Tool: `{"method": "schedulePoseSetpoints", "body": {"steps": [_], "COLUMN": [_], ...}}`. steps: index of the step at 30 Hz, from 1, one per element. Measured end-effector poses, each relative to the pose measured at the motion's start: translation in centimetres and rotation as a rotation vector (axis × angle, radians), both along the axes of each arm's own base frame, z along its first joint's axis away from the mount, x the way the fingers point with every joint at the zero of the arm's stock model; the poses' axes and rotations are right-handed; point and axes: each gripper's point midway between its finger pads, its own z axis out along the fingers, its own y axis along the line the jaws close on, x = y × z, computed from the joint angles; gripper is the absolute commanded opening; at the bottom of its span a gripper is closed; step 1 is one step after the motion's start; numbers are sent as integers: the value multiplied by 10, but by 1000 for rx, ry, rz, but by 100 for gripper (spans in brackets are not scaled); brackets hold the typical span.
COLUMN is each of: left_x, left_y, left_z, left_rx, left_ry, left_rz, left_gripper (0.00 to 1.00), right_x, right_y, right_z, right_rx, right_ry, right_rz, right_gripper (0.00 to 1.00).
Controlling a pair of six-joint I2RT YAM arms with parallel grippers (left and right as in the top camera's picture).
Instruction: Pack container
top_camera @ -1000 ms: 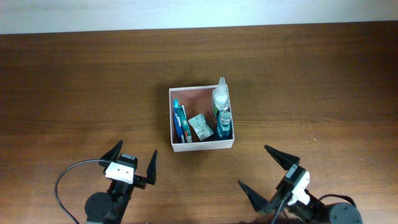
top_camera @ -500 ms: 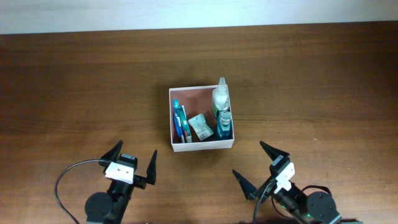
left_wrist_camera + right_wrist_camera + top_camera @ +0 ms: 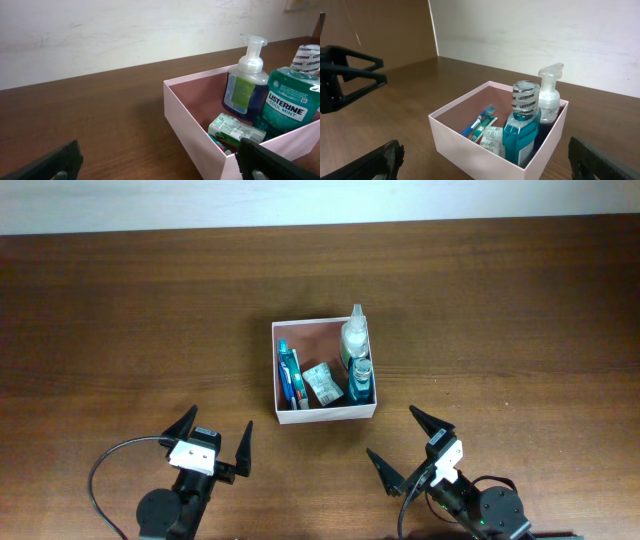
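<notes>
Five things sit in the container (image 3: 325, 414) mid-table | overhead: right jaws just crept closer to it, both pairs wide open, empty | left wrist: mouthwash (image 3: 290, 107), pump bottle (image 3: 245, 87) inside | right wrist: same, packing looks done

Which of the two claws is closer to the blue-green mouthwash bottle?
The right gripper is nearer, just off the container corner where the mouthwash bottle stands. The left gripper sits farther away, off the container's opposite, left corner.
</notes>
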Motion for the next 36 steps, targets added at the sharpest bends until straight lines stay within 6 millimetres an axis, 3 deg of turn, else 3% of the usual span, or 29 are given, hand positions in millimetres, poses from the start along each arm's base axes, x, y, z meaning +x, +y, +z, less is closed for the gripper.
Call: {"method": "schedulePoseSetpoints", "body": {"steps": [5,31,33,36], "left_x": [0,0,0,0], "left_y": [0,0,0,0], "left_z": [0,0,0,0], "left_rx": [0,0,0,0], "left_ry": [0,0,0,0], "left_rz": [0,0,0,0], "left_gripper": [100,99,100,99], "right_x": [9,15,24,41], "right_y": [-12,-22,-37,-76], "right_z": [-19,-20,-20,-20], "right_rx": [-46,-49,-47,-42], "right_ry": [63,66,68,72], "right_rz": [-88,-150,-223,-395], "right_gripper": [98,98,98,98]}}
